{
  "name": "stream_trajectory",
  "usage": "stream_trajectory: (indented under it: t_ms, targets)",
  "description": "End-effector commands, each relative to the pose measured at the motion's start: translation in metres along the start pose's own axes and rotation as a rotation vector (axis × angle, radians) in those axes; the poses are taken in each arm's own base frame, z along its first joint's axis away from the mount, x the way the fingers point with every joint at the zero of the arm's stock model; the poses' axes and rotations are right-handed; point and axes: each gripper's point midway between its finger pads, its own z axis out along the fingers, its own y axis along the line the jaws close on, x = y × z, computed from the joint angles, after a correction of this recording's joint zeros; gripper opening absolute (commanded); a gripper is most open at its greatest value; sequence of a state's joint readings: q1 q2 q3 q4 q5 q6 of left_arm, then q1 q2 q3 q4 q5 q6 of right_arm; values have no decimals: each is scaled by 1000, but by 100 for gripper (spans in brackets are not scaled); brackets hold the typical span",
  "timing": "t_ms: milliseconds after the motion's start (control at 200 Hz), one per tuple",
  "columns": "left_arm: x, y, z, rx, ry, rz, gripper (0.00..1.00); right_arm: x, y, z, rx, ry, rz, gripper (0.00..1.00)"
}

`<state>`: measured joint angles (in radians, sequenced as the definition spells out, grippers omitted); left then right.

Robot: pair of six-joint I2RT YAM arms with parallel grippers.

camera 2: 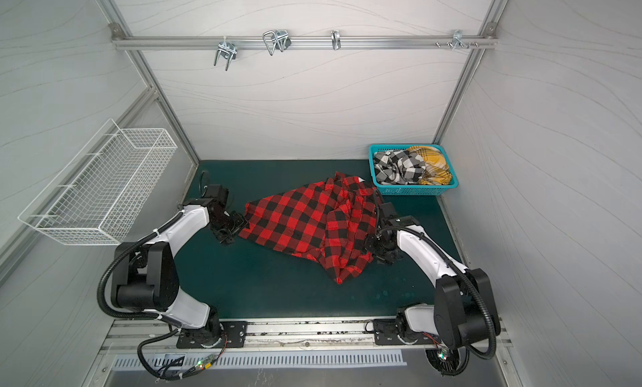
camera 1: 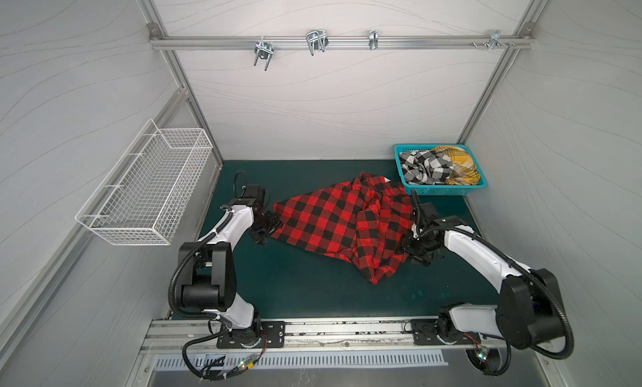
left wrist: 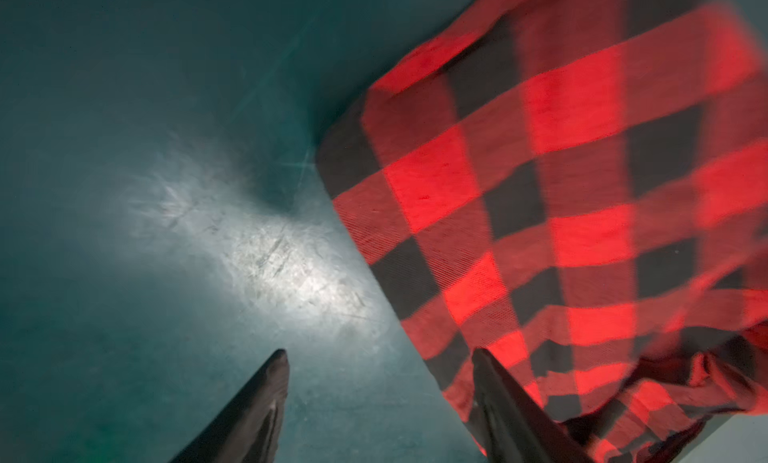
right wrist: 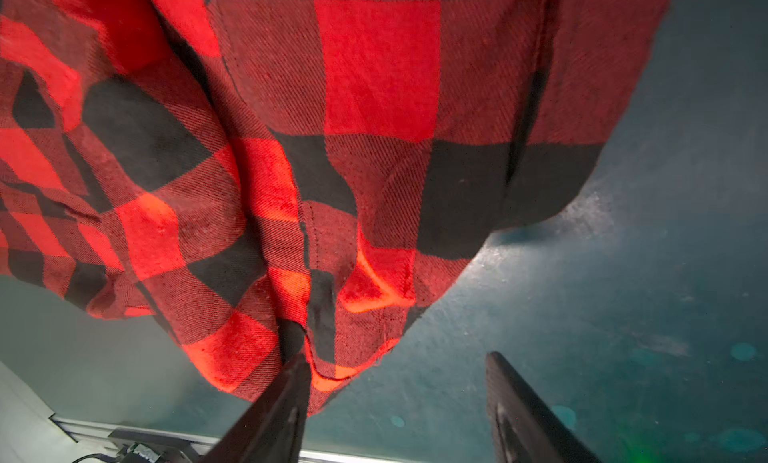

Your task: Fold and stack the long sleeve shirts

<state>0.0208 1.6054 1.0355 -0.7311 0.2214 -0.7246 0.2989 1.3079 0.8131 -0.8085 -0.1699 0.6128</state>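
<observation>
A red-and-black check long sleeve shirt [camera 1: 333,222] [camera 2: 298,222] lies crumpled and partly spread in the middle of the green mat. My left gripper [camera 1: 267,229] [left wrist: 380,353] is at its left edge, open, with only mat between the fingers and the cloth [left wrist: 561,190] beside one finger. My right gripper [camera 1: 413,251] [right wrist: 399,357] is at the shirt's right side, open, with a hem of the cloth [right wrist: 332,128] hanging against one fingertip. A black-and-white check shirt [camera 1: 424,166] and a mustard-yellow plaid shirt [camera 1: 458,166] lie bunched in the teal basket [camera 1: 441,192].
The teal basket stands at the mat's back right corner, close behind the right arm. A white wire basket [camera 1: 149,190] hangs on the left wall. A metal rail with hooks [camera 1: 314,43] crosses the back wall. Bare mat [camera 1: 312,291] lies in front of the shirt.
</observation>
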Motion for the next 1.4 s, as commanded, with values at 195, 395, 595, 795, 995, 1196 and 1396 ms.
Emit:
stream_trajectory:
  t_ms: [195,395,595,795,995,1196,1396]
  targets:
    - [-48,-8,11,42,-70,-56,61,15,-8,0,-13,25,27,66]
    - [-63,4,20,-31,-86,-49,55,14,-5,-2,-44,29,47,66]
    - [-62,7,42,-42,-43,-48,42,12,0,-5,-72,28,59,68]
    - [-61,-2,35,5,-45,-44,14,8,14,-6,-171,12,85,89]
    - [-58,-12,-2,61,-100,-23,0,2,10,10,-180,46,125,74]
    - [-45,-10,-26,101,-142,-19,0,-1,-2,30,-139,52,171,57]
    - [-44,-14,-33,138,-161,-22,0,-4,3,45,-185,72,178,40]
